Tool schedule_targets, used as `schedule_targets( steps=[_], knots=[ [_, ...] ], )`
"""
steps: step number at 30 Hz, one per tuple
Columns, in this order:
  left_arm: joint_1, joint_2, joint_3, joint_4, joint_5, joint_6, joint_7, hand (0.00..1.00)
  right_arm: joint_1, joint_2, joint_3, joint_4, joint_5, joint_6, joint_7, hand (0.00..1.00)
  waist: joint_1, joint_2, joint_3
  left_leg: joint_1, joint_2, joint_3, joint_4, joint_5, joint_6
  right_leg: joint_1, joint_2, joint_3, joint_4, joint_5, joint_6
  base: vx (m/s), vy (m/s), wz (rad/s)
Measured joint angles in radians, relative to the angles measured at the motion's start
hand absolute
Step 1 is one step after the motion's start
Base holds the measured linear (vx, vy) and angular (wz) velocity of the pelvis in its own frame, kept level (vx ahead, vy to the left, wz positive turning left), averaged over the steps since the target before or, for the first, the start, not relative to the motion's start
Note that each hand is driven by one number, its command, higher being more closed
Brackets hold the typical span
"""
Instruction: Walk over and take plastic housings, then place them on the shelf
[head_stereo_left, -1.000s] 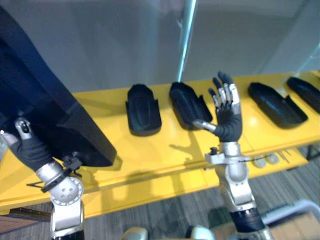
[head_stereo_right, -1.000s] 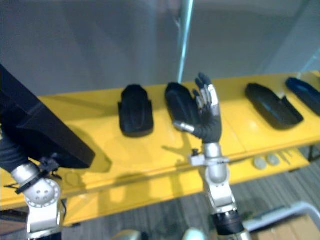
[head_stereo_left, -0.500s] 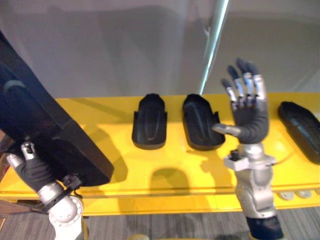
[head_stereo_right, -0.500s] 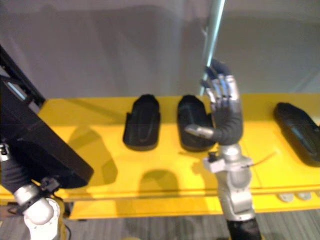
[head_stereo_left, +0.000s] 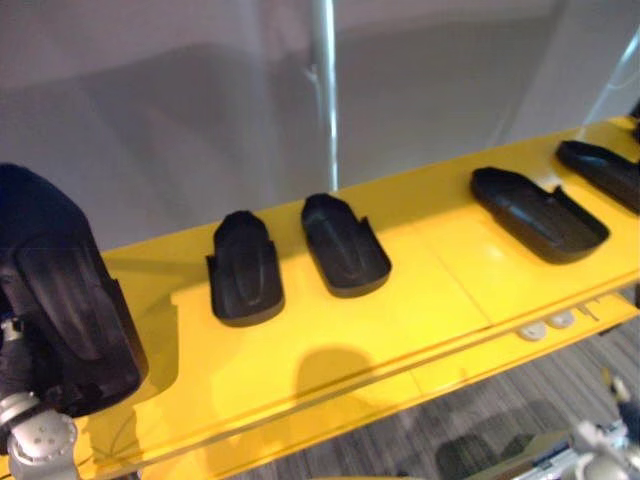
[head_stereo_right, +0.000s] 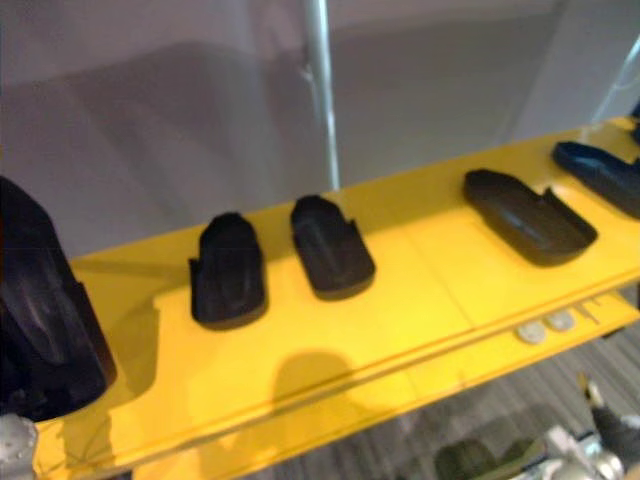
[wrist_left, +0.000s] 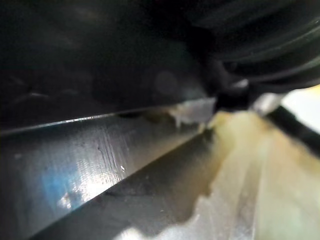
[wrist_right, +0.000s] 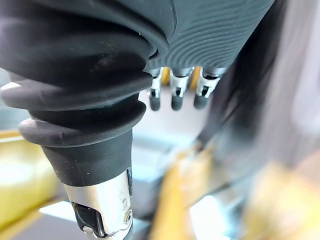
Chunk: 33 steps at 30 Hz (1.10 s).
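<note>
At the far left the big housing is held up over the top of the yellow shelf, right against the left robot hand. That hand is clamped on it. The right robot hand holds nothing, its fingers straight and apart. On the shelf we see the middle-left housing just beside the middle-right housing, with the right housing and the far-right housing well apart from them.
</note>
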Motion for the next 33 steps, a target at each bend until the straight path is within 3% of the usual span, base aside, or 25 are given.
schedule_targets(
  steps=[7,12,14,19,25,33],
  knots=[
    [-0.260,0.294,-0.162,0.322,-0.075,0.177,-0.251,1.00,0.010,0.004,0.000,0.293,-0.036,0.081,-0.030,0.00,-0.009,-0.012,0.007,0.000,0.007,0.046,-0.042,0.023,0.010,-0.063,0.000,0.010,0.070,-0.005,-0.006,-0.10,-0.019,-0.04],
    [-0.441,0.451,-0.251,0.487,-0.067,0.265,-0.350,1.00,0.012,0.005,-0.014,0.444,-0.033,0.107,0.011,0.00,-0.009,-0.032,0.017,0.001,0.009,0.069,-0.056,0.030,0.013,-0.063,0.000,0.012,0.060,0.001,-0.001,-0.09,-0.012,-0.04],
    [-0.505,0.502,-0.272,0.535,-0.046,0.301,-0.393,1.00,0.010,0.010,-0.014,0.477,-0.025,0.111,0.036,0.00,-0.023,-0.043,0.012,-0.004,0.007,0.074,-0.070,0.033,0.016,-0.060,0.003,0.010,0.029,0.011,0.001,-0.04,0.000,0.00],
    [-0.602,0.555,-0.282,0.620,-0.004,0.334,-0.423,1.00,0.007,0.050,-0.015,0.553,-0.003,0.112,0.069,0.00,-0.040,-0.073,0.013,-0.005,0.007,0.079,-0.067,0.035,0.019,-0.043,0.009,0.007,0.000,0.041,0.004,0.06,0.020,0.00],
    [-0.616,0.558,-0.313,0.663,0.018,0.361,-0.458,1.00,-0.003,0.089,-0.005,0.576,0.005,0.109,0.095,0.00,-0.041,-0.110,0.008,0.000,0.000,0.098,-0.064,0.025,0.026,-0.041,0.001,0.009,-0.002,0.043,0.002,0.06,0.037,-0.01],
    [-0.616,0.542,-0.355,0.683,0.043,0.364,-0.448,1.00,-0.010,0.074,-0.005,0.576,0.005,0.106,0.101,0.00,-0.037,-0.132,0.029,-0.015,-0.011,0.122,-0.022,-0.004,0.030,-0.047,-0.023,0.005,0.023,0.044,-0.001,-0.01,0.052,0.00]
  ],
)
